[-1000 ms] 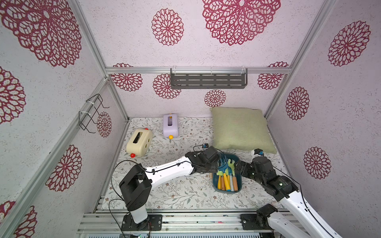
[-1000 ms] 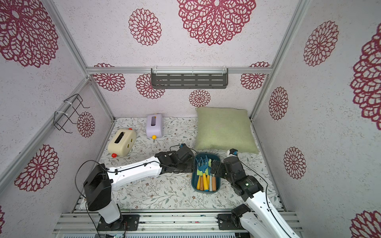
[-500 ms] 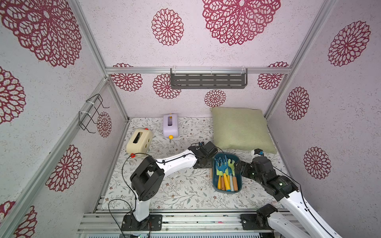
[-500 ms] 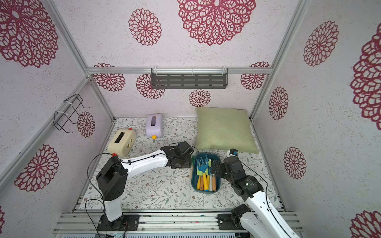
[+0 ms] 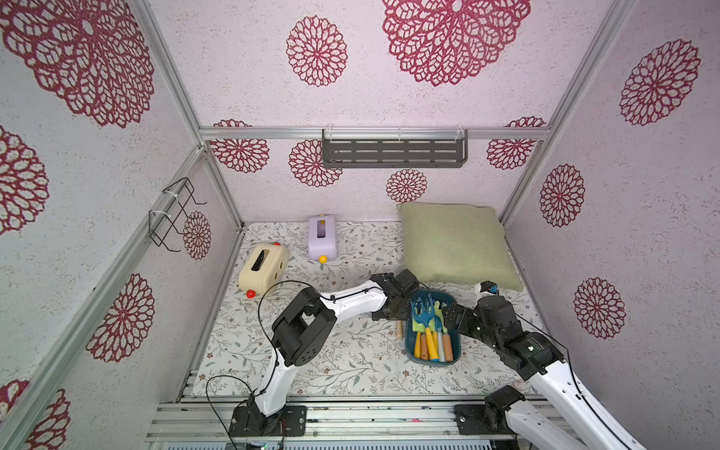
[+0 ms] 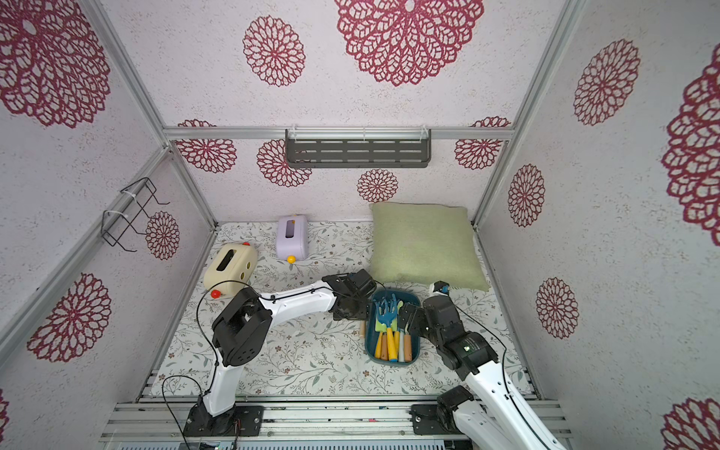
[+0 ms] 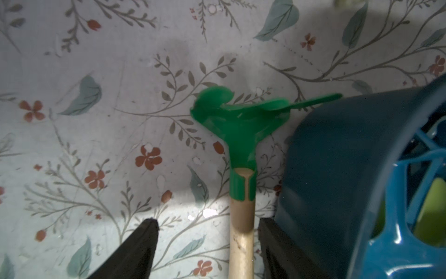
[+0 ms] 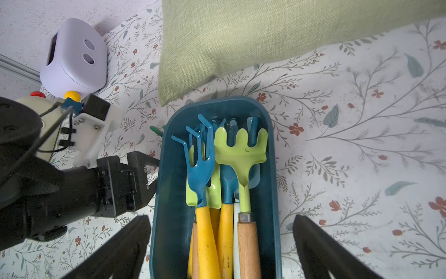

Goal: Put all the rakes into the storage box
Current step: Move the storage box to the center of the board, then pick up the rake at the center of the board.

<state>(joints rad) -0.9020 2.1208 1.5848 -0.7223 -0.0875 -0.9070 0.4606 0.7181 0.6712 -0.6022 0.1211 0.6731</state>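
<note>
Rake [image 7: 241, 125], dark green head on a pale wooden handle, flat on the floral mat [image 7: 96, 120] just beside the outer wall of the teal storage box [image 7: 337, 169]; in a top view only its handle end [image 5: 398, 331] shows, at the box's left edge, lower right of frame centre. Left gripper [image 7: 206, 219] straddles the handle with fingers parted, one close beside it and the other well clear, gripping nothing. Right gripper [image 8: 221, 217] is spread wide in the air above the right edge of the box, holding nothing; toy garden tools [image 8: 205, 169] lie inside.
</note>
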